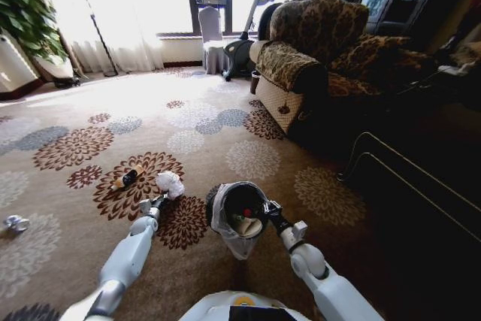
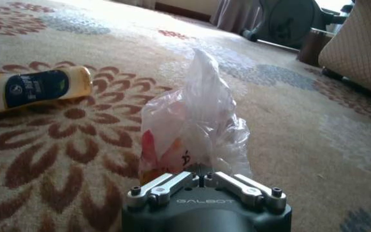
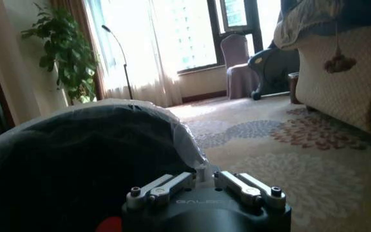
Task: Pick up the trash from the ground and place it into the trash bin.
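The pink-white bag (image 1: 170, 183) sits at the tip of my left gripper (image 1: 156, 202), on a brown carpet flower. In the left wrist view the bag (image 2: 195, 130) stands up right out of the left gripper (image 2: 202, 178), whose fingers are shut on its lower edge. The yellow-black bottle (image 1: 126, 178) (image 2: 36, 87) lies on the carpet to the left of the bag. A silvery foil ball (image 1: 15, 223) lies far to the left. My right gripper (image 1: 270, 209) (image 3: 205, 175) is shut on the rim of the trash bin (image 1: 239, 219) (image 3: 76, 159), which is tilted and holds some trash.
A patterned sofa (image 1: 319, 50) stands at the back right, with a dark wire-framed piece (image 1: 406, 171) on the right. An exercise machine (image 1: 252, 35) and a covered chair (image 1: 213, 39) are by the window. A potted plant (image 1: 26, 13) is at the far left.
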